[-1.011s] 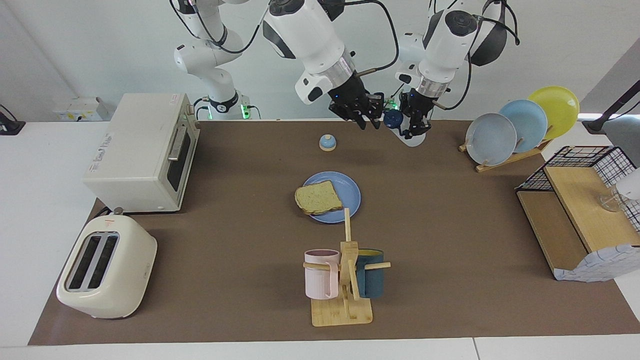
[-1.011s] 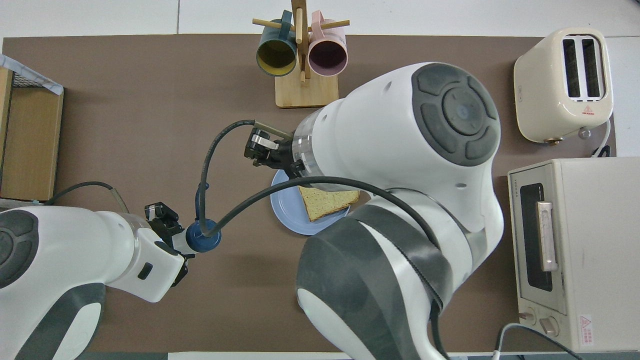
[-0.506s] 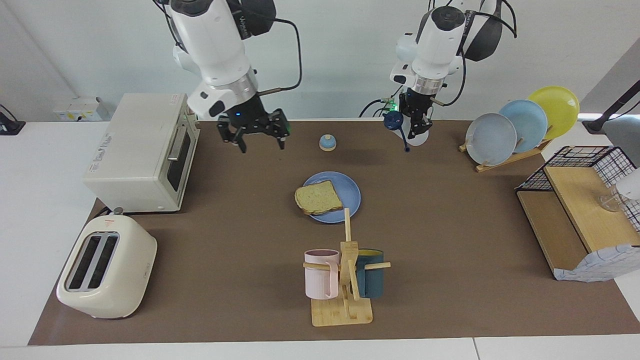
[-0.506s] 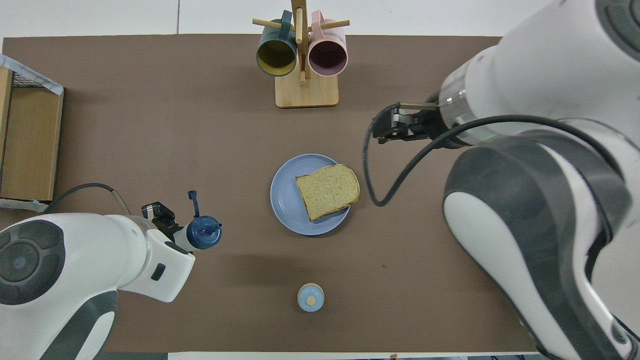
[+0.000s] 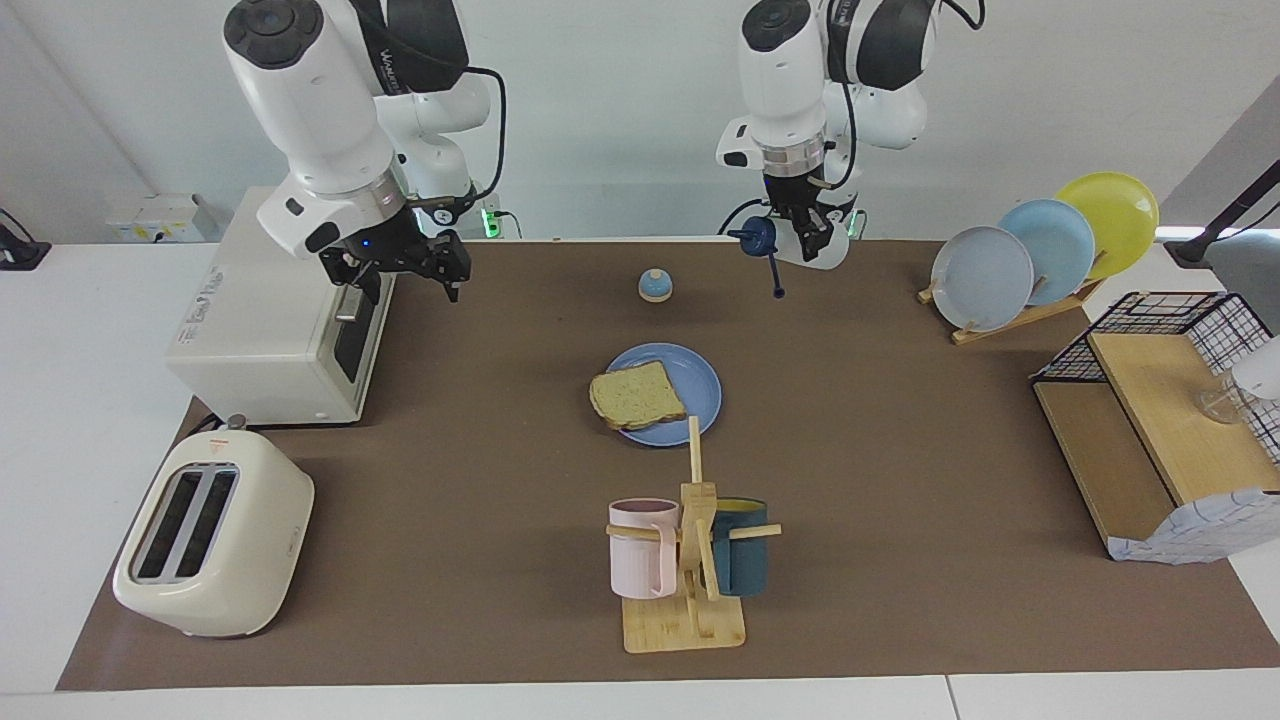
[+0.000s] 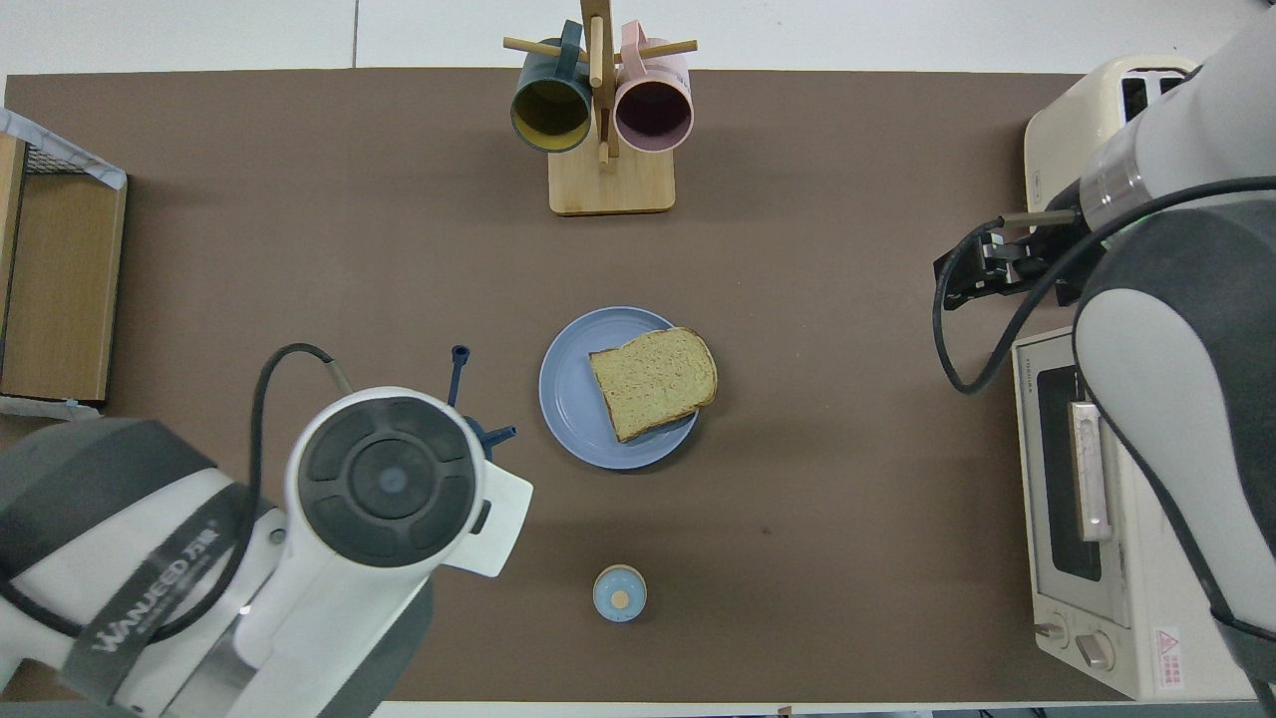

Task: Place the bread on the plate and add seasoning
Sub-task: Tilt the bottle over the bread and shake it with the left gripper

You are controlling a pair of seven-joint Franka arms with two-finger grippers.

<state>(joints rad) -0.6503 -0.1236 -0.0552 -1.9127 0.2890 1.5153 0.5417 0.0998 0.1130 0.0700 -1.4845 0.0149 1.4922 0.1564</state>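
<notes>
Seasoning bottle [image 5: 815, 245], gripped in the left arm's closed jaws, hangs over the worktop's robot end, cap [image 5: 758, 236] sideways. Bread [image 5: 637, 395] lies on the plate [image 5: 700, 380] farther out. Right jaws, open, wait by the oven [image 5: 285, 300].

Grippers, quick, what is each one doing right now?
Left gripper: shut on the seasoning, raised near the robots' edge of the table.
Right gripper: open, empty, beside the toaster oven.

The left arm [image 6: 150, 618] reads "WANUEED" (beside Chinese characters); the toaster oven [image 6: 1146, 499] reads "TOSHIBA".
</notes>
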